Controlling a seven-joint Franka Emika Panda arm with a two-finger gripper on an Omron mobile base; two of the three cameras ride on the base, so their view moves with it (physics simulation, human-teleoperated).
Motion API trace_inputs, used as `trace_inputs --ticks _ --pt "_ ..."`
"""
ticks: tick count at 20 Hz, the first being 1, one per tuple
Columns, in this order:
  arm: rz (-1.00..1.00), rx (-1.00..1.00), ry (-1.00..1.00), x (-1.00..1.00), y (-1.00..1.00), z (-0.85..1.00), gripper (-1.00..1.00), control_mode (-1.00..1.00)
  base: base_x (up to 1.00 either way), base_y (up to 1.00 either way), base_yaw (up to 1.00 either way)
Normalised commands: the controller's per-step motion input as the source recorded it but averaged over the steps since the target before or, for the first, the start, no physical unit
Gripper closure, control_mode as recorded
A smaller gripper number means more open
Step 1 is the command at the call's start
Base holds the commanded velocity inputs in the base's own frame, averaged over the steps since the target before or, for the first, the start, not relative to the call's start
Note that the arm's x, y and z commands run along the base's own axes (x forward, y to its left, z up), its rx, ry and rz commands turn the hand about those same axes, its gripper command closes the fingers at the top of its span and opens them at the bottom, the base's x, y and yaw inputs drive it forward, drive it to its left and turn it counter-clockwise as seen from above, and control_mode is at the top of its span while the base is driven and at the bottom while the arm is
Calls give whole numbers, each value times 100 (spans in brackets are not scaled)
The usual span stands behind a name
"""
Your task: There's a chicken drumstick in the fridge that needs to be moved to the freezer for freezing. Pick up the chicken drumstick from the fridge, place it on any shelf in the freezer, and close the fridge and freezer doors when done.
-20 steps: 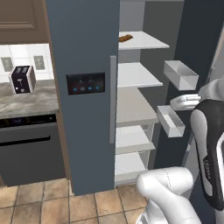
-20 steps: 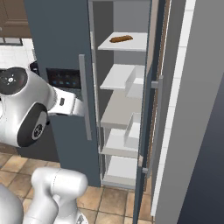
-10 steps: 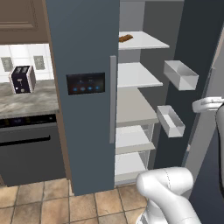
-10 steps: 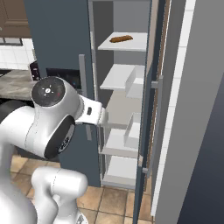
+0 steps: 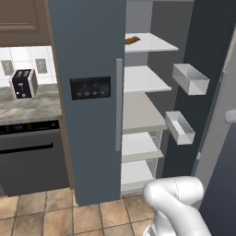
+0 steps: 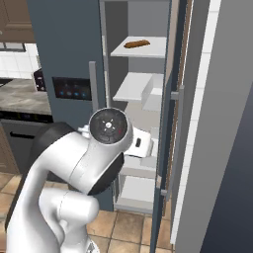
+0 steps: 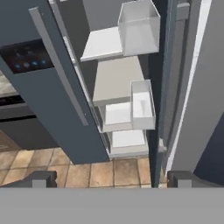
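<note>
Swinging across since the earlier frames, the white arm now blocks the lower part of the right base view. The two-finger gripper has its jaws wide apart, holding and touching nothing. Beyond, the slate-blue fridge stands open with white shelves; a long brown food stick lies on the top shelf

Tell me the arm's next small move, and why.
Probably lift the open gripper toward the upper shelves of the fridge to look for the drumstick: the hand view faces the lower shelves and floor tiles, no drumstick shows there, and nothing is held.
</note>
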Motion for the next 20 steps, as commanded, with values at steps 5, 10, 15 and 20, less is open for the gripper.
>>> trace_inputs --ticks 5,10,15,20 --pt "-1 3 -10 8 -59 -25 -100 -100 0 0 0" --pt "2 0 -8 23 -55 -15 -100 -100 0 0 0" --pt "14 0 -3 28 -43 -5 -100 -100 0 0 0" --pt "15 0 -14 7 -23 -4 -100 -100 0 0 0"
